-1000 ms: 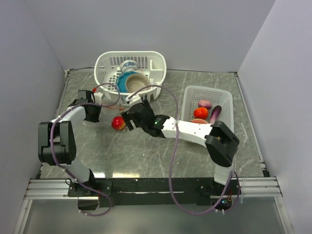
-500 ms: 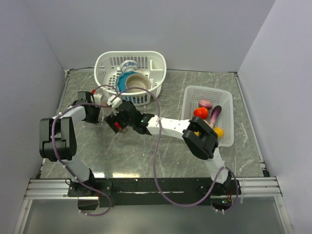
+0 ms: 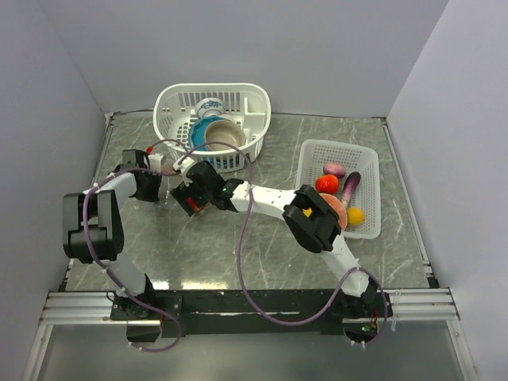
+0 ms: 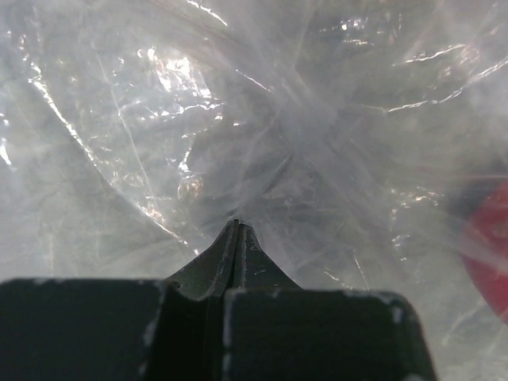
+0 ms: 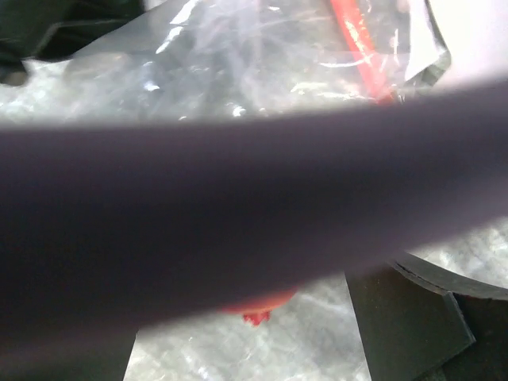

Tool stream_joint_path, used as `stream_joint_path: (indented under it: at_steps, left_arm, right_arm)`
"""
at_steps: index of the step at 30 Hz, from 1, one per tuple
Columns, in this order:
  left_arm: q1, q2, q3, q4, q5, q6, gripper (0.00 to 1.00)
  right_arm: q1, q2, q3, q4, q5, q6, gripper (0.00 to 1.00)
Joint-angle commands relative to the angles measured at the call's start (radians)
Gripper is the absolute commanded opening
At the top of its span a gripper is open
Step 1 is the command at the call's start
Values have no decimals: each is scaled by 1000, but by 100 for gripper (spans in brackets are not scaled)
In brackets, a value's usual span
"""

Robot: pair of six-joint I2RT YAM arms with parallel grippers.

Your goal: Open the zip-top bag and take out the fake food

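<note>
I had the left gripper pinched tight on a fold of the zip-top bag, fingertips together with the clear film bunched between them. I read that as an anchor: it pinned the bag near the left edge of the table so the other arm could work at the mouth. The bag lay crumpled on the table between the two grippers, toward the back left corner and in front of the white basket of bowls. Its red zip strip showed at the top of the right wrist view. The right gripper stood with its jaws wide apart over the red pomegranate, the one piece I could see at the bag. A purple cable crossed the wrist camera, so I could not tell whether the fingers touched the pomegranate or whether plastic covered it. The other fake food sat in the white tray by the right edge, so I judged the pomegranate the last piece to fetch.
</note>
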Motion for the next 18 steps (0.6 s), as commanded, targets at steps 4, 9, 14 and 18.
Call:
stream_joint_path:
  at_steps: [4, 9, 14, 18]
  left_arm:
    - [16, -13, 8, -33, 66, 4, 1]
    - [19, -38, 12, -53, 83, 4, 1]
    - [24, -67, 21, -91, 103, 6, 1]
    - [25, -108, 27, -139, 146, 13, 1]
  right_arm:
    - [-10, 25, 52, -23, -31, 29, 98]
    - [-11, 30, 43, -25, -58, 55, 75]
    - [-21, -73, -55, 17, -16, 81, 32]
    - [-39, -240, -193, 47, 55, 99, 15]
